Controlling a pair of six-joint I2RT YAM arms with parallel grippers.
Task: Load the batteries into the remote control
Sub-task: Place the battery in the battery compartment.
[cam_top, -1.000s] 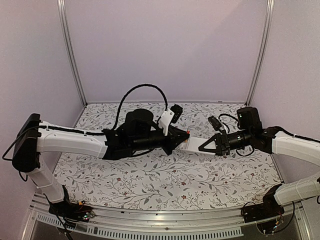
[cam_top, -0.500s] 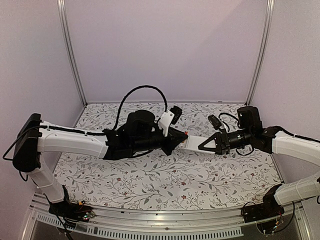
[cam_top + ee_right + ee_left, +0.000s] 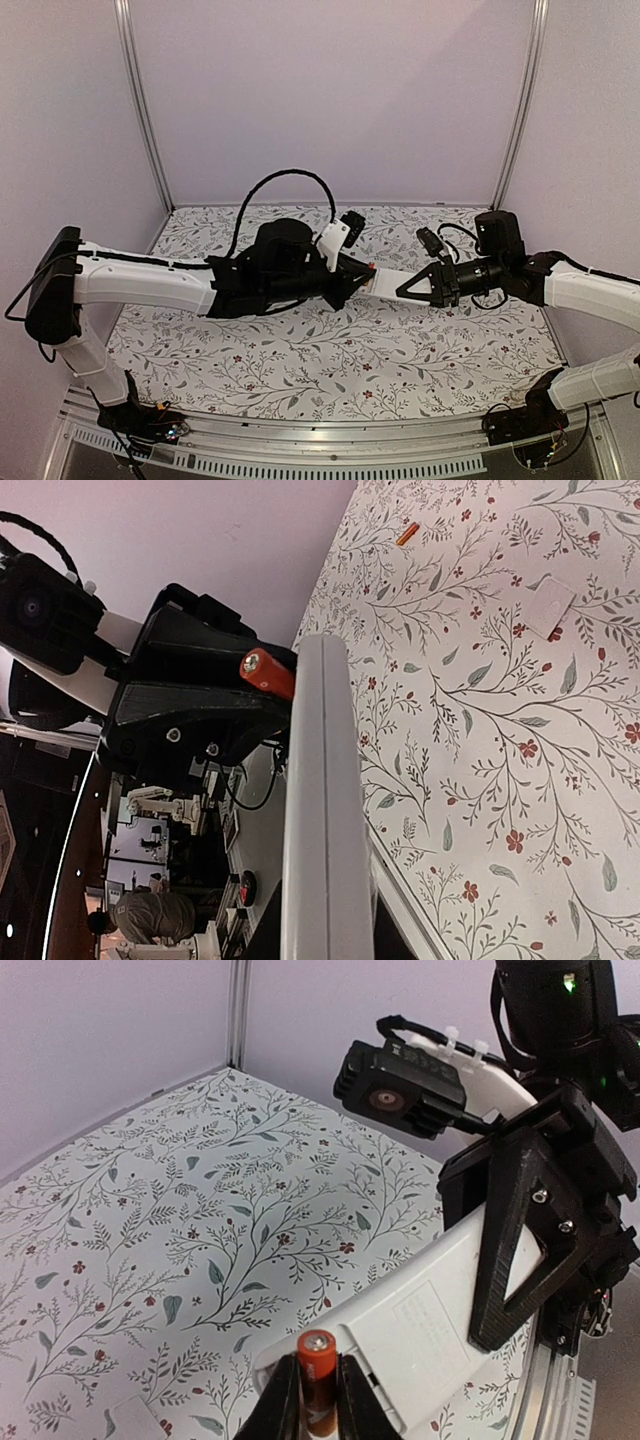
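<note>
My right gripper point(image 3: 402, 287) is shut on the white remote control point(image 3: 385, 282) and holds it in the air over the middle of the table, plain back up. In the right wrist view the remote point(image 3: 320, 810) shows edge-on. My left gripper point(image 3: 366, 273) is shut on one orange-red battery point(image 3: 318, 1362) and holds it at the remote's free end point(image 3: 420, 1330), by the open compartment. The second battery point(image 3: 407, 533) lies on the table far off. The small white cover point(image 3: 548, 607) lies flat on the cloth.
The floral tablecloth point(image 3: 330, 350) covers the table. A black cable loop point(image 3: 290, 180) rises over the left arm. The right wrist camera point(image 3: 400, 1090) hangs close above the remote. Metal frame posts point(image 3: 145, 110) and walls bound the back and sides.
The right gripper has hardly moved and still holds the remote. The left gripper still holds the battery at the remote's end.
</note>
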